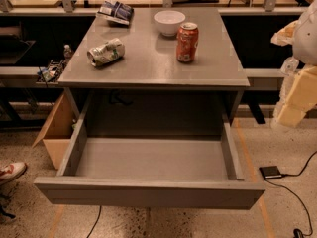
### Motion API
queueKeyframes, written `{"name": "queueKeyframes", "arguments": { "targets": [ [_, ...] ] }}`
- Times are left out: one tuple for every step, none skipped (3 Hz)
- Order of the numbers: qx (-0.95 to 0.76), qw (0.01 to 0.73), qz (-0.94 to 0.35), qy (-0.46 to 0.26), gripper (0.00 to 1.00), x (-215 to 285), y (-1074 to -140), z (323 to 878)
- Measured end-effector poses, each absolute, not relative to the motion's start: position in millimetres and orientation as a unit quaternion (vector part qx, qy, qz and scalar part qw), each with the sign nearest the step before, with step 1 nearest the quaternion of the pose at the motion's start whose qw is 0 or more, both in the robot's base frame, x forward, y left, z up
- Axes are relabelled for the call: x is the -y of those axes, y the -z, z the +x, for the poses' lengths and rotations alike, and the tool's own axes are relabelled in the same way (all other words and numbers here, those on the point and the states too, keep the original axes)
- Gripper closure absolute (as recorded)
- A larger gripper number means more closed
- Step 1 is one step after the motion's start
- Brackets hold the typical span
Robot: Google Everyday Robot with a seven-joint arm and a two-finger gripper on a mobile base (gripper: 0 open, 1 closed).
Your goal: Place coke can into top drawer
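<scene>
The coke can (187, 42), red-orange with a silver top, stands upright on the grey table (153, 68), right of centre and just in front of a white bowl (169, 22). The top drawer (148, 191) is pulled fully out below the table's front edge, and its grey inside holds nothing. My gripper (293, 95) hangs at the far right edge of the view, off the table's right side, above the floor and well apart from the can. It holds nothing that I can see.
A dented silver-green can (106, 52) lies on its side at the table's left. A blue-white snack bag (115, 12) lies at the back left. A cardboard box (56, 130) stands left of the drawer. A black device with a cable (270, 172) lies on the floor at right. A shoe (11, 172) shows at left.
</scene>
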State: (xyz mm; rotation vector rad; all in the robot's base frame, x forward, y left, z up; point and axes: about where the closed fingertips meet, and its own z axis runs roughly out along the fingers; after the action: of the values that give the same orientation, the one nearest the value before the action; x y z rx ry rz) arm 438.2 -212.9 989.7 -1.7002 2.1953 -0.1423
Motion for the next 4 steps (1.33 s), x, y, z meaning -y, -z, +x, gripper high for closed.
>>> {"name": "queueKeyframes", "arguments": {
  "targets": [
    [-0.777, 0.18, -0.602, 0.05, 0.0, 213, -990, 438],
    [-0.786, 0.206, -0.581, 0.053, 0.0, 219, -989, 448],
    [-0.819, 0.26, -0.509, 0.042, 0.0, 245, -980, 475],
    [-0.84, 0.314, -0.44, 0.04, 0.0, 267, -972, 523]
  ]
}}
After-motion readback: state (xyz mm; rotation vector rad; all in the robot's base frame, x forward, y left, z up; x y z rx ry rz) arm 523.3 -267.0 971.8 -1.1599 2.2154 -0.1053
